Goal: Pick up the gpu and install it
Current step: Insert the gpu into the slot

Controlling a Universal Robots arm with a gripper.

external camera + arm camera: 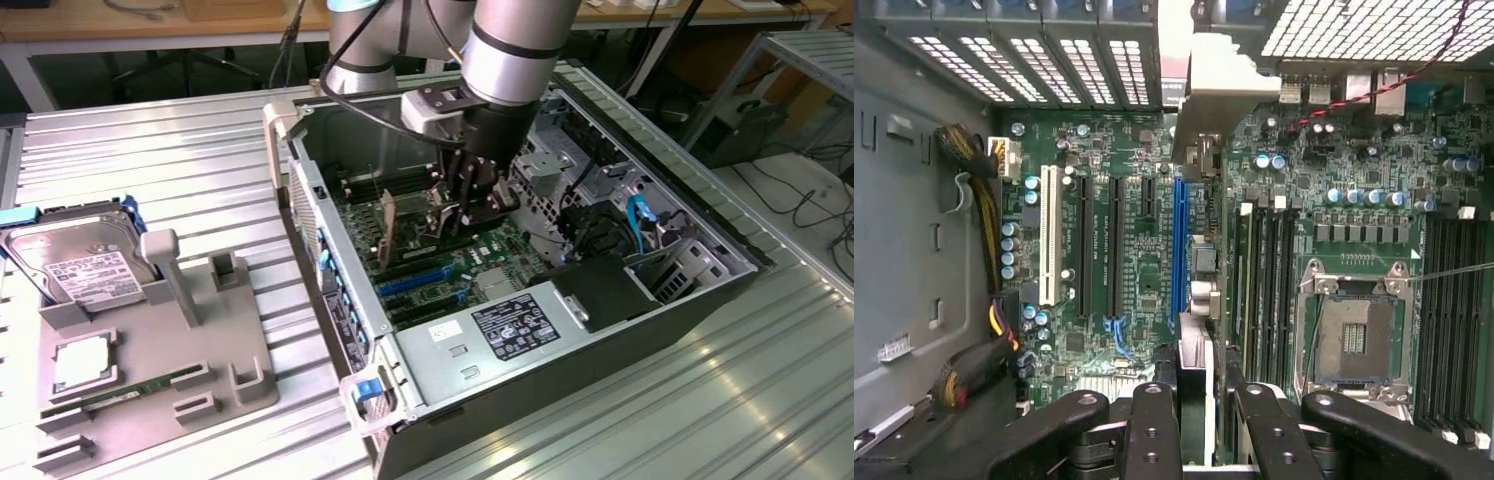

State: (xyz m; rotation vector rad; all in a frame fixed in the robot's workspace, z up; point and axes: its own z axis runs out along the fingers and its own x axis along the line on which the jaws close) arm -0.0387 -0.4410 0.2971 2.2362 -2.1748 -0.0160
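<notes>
The open computer case (694,300) lies on its side with the green motherboard (1134,270) facing up. My gripper (461,212) reaches down inside it and is shut on the gpu (398,228), which it holds on edge just above the board. In the wrist view the gpu (1194,355) runs edge-on between my fingers (1154,425), and its silver end bracket (1224,85) sits at the case's slotted rear wall. The card hangs right beside the long blue slot (1179,240); I cannot tell whether it touches the slot.
A silver hard drive (83,268), a square chip (80,362) and a green memory stick (123,393) rest on a grey holder (200,380) at the exterior view's left. Inside the case are the power supply (514,328), the CPU socket (1354,340) and cable bundles (974,360).
</notes>
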